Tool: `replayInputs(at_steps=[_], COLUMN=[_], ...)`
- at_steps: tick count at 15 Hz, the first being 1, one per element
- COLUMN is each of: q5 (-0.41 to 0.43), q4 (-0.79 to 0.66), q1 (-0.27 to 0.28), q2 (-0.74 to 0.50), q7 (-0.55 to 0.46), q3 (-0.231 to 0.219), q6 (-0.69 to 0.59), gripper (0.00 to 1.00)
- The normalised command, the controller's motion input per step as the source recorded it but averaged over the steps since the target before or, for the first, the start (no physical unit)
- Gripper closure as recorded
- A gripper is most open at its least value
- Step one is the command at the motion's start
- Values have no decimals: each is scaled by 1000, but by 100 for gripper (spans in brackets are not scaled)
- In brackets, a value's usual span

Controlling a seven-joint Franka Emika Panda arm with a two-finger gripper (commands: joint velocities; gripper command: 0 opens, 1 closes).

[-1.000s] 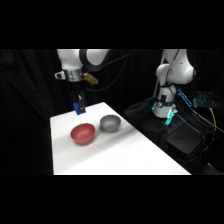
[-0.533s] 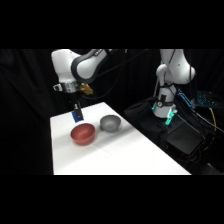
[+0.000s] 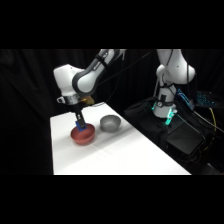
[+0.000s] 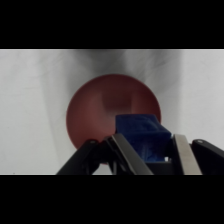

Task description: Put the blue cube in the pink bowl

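The pink bowl [image 3: 83, 135] sits on the white table [image 3: 120, 155] toward its far left, and in the wrist view the pink bowl [image 4: 100, 112] lies straight below me. My gripper [image 3: 79, 123] hangs just above the bowl's rim, shut on the blue cube [image 3: 79, 123]. In the wrist view the blue cube [image 4: 142, 136] is clamped between the two fingers [image 4: 125, 152] of my gripper [image 4: 150, 157], over the bowl's near right part.
A grey metallic bowl [image 3: 110, 123] stands just right of the pink one. The arm's white base [image 3: 167, 95] rises at the upper right beside black gear and cables [image 3: 190, 140]. The table's left edge runs close to the pink bowl.
The gripper has moved forward and down with the blue cube, from above the table's back edge to just over the pink bowl.
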Motion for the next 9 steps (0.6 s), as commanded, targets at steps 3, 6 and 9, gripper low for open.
replayInputs(at_steps=[3, 6, 9], q5=[104, 82, 59], q4=[135, 124, 120], q1=[-103, -91, -65], q2=[139, 114, 79], q7=[-247, -209, -176], q3=[53, 30, 13], q6=[158, 204, 157], gripper=[77, 77, 16])
